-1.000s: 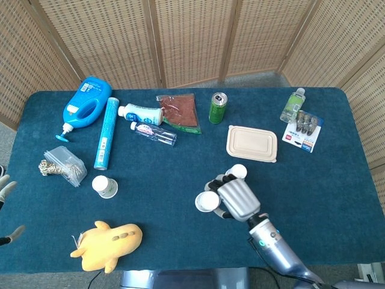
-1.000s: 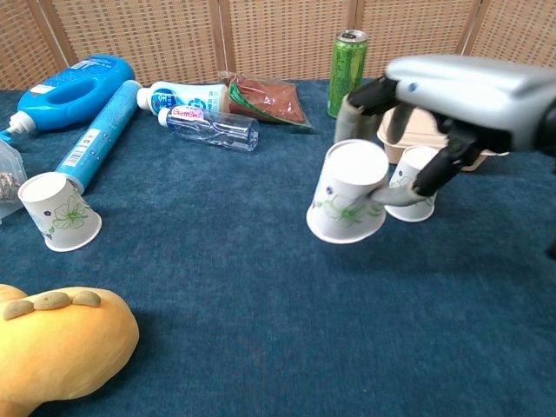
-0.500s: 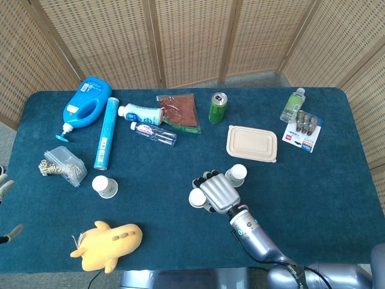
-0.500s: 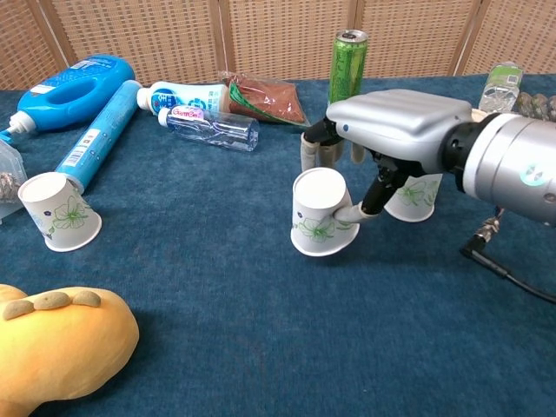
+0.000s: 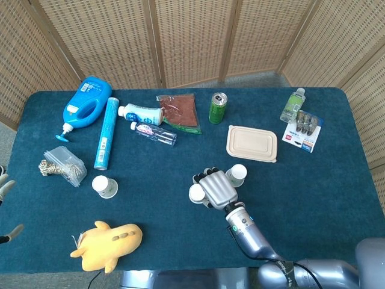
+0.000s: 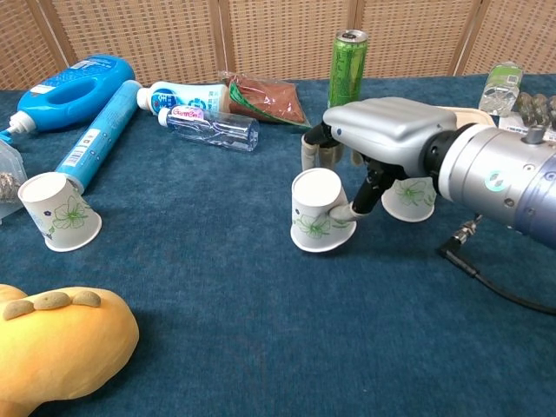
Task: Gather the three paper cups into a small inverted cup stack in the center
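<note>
Three white paper cups with a green flower print stand upside down. My right hand (image 5: 216, 188) (image 6: 378, 139) grips the middle cup (image 5: 196, 194) (image 6: 318, 211) between thumb and fingers; the cup is slightly tilted, its rim at the cloth. A second cup (image 5: 236, 174) (image 6: 410, 198) stands just right of that hand, partly hidden behind it in the chest view. The third cup (image 5: 104, 186) (image 6: 58, 211) stands alone far to the left. Only the fingertips of my left hand (image 5: 6, 208) show at the left edge of the head view, spread and holding nothing.
A yellow plush toy (image 5: 108, 239) lies at the front left. Along the back lie a blue detergent bottle (image 5: 87, 102), a blue tube (image 5: 104, 132), two plastic bottles (image 5: 153, 132), a brown packet (image 5: 178, 111), a green can (image 6: 347, 61) and a beige lunch box (image 5: 251, 143).
My right hand has carried its cup leftward and down, from hanging above the cloth to touching it. The other two cups have not moved.
</note>
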`<state>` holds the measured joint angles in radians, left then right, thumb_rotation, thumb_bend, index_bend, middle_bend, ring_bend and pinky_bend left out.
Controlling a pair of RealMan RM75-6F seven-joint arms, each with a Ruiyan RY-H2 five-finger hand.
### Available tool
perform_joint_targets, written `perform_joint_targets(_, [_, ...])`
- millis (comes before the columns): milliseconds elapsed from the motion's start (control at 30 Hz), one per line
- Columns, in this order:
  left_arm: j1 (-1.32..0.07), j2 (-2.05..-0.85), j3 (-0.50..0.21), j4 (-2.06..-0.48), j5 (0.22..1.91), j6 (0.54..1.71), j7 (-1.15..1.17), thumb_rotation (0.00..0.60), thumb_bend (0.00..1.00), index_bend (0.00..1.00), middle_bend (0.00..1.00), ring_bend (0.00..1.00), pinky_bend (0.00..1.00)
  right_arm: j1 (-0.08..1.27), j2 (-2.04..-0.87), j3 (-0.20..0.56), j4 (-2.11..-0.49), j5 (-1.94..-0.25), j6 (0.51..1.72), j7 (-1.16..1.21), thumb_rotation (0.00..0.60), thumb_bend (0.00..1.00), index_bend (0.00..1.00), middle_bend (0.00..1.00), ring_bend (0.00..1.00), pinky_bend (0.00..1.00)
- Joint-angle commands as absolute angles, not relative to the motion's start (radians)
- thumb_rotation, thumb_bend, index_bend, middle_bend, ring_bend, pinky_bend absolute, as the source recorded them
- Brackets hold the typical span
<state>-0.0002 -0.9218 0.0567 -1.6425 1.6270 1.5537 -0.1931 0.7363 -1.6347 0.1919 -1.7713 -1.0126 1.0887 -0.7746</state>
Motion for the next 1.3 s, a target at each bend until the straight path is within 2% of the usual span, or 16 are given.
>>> perform_joint_targets(33, [-0.002, -0.923, 0.057, -1.642, 1.626, 1.55, -0.192, 0.6, 0.25, 0.0, 0.0, 0.0, 0.0, 0.745, -1.649, 0.189, -1.768, -0.993, 1.094, -0.784, 0.6, 0.37, 0.42, 0.48, 0.31, 0.37])
perform_joint_targets(400, [-0.003, -0.925, 0.058, -1.643, 1.625, 1.546, -0.187, 0.6, 0.26, 0.0, 0.0, 0.0, 0.0, 0.792, -1.725, 0.229, -1.764, -0.917, 1.136, -0.814, 0.6, 0.37, 0.42, 0.48, 0.31, 0.37])
perform_joint_targets(700, [-0.001, -0.92, 0.058, -1.641, 1.63, 1.554, -0.201, 0.6, 0.26, 0.0, 0.0, 0.0, 0.0, 0.829, -1.779, 0.229, -1.743, -0.864, 1.147, -0.84, 0.6, 0.36, 0.41, 0.48, 0.31, 0.37])
perform_joint_targets(900, [-0.001, -0.917, 0.057, -1.637, 1.626, 1.553, -0.212, 0.6, 0.26, 0.0, 0.0, 0.0, 0.0, 0.83, -1.771, 0.216, -1.731, -0.885, 1.147, -0.814, 0.6, 0.23, 0.25, 0.37, 0.27, 0.37])
perform_joint_targets(967, [-0.001, -0.917, 0.056, -1.637, 1.625, 1.554, -0.213, 0.6, 0.26, 0.0, 0.0, 0.0, 0.0, 0.829, -1.76, 0.215, -1.742, -0.889, 1.146, -0.804, 0.6, 0.19, 0.23, 0.35, 0.27, 0.37])
perform_joint_targets(1100, [0.0, -0.916, 0.056, -1.638, 1.625, 1.555, -0.212, 0.6, 0.26, 0.0, 0.0, 0.0, 0.0, 0.828, -1.733, 0.208, -1.771, -0.903, 1.147, -0.797, 0.6, 0.2, 0.17, 0.32, 0.26, 0.37])
perform_joint_targets(1300, [0.0, -0.917, 0.057, -1.639, 1.626, 1.555, -0.21, 0.6, 0.26, 0.0, 0.0, 0.0, 0.0, 0.821, -1.671, 0.19, -1.815, -0.957, 1.149, -0.78, 0.6, 0.19, 0.17, 0.31, 0.25, 0.37])
